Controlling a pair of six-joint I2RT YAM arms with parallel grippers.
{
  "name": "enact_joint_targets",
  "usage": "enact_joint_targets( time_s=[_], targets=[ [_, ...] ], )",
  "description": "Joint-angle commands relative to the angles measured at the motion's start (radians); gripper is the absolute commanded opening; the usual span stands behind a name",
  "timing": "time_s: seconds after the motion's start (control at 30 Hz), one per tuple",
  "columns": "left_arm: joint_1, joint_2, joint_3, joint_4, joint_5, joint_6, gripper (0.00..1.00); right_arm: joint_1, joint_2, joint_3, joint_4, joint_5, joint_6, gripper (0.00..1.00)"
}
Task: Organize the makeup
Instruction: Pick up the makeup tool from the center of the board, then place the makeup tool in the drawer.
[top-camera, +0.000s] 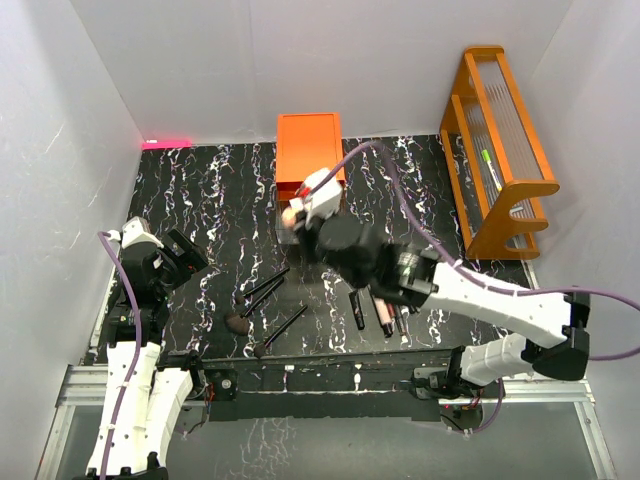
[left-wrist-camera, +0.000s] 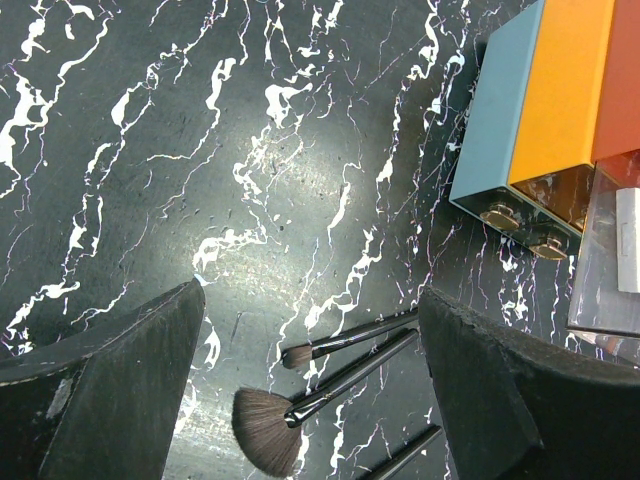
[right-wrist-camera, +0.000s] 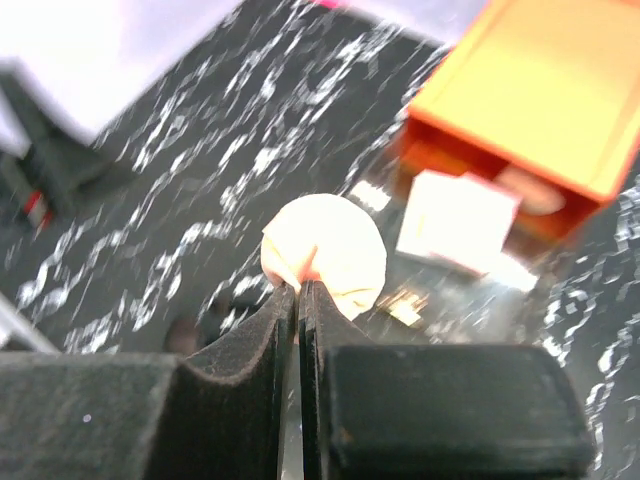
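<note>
My right gripper is shut on the beige sponge, pinching its edge and holding it above the table near the orange drawer chest; the sponge also shows in the top view. My left gripper is open and empty, raised to the left of the long black brushes, a fan brush and a smaller one. In the top view the brushes lie at centre front, and dark and pink tubes lie partly under the right arm. A pale square palette lies by the chest.
The orange drawer chest stands at the back centre. An orange wooden rack stands at the right. The left wrist view shows blue and orange box sides with round knobs. White walls enclose the table.
</note>
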Motion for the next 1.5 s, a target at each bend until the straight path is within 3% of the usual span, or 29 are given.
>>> enact_joint_targets(
  time_s=[0.0,0.1,0.27,0.63,0.9,1.1,1.33,1.4,1.47],
  targets=[
    [-0.003,-0.001,0.009,-0.004,-0.001,-0.001,0.87,-0.230,-0.008,0.061,0.063,-0.090,-0.052,0.08],
    [-0.003,-0.001,0.008,-0.001,0.002,-0.002,0.87,-0.366,0.047,0.118,0.055,-0.262,-0.052,0.08],
    [-0.004,0.002,0.006,0.004,0.009,0.001,0.87,-0.463,0.197,0.279,-0.040,-0.398,-0.047,0.08],
    [-0.004,0.015,0.000,0.020,0.046,0.008,0.87,-0.514,0.384,0.420,-0.176,-0.513,-0.017,0.09],
    [-0.002,0.020,-0.001,0.020,0.047,0.008,0.87,-0.514,0.439,0.444,-0.188,-0.554,-0.033,0.21],
    [-0.003,0.020,0.000,0.020,0.045,0.008,0.87,-0.514,0.437,0.445,-0.181,-0.543,-0.034,0.33],
    [-0.003,0.019,-0.001,0.024,0.053,0.009,0.87,-0.514,0.311,0.381,-0.135,-0.524,-0.016,0.34],
    [-0.003,0.019,-0.006,0.035,0.074,0.013,0.84,-0.514,0.255,0.341,-0.113,-0.520,-0.013,0.30],
    [-0.003,0.026,-0.015,0.067,0.110,0.018,0.77,-0.515,0.193,0.298,-0.098,-0.522,-0.010,0.18]
  ],
)
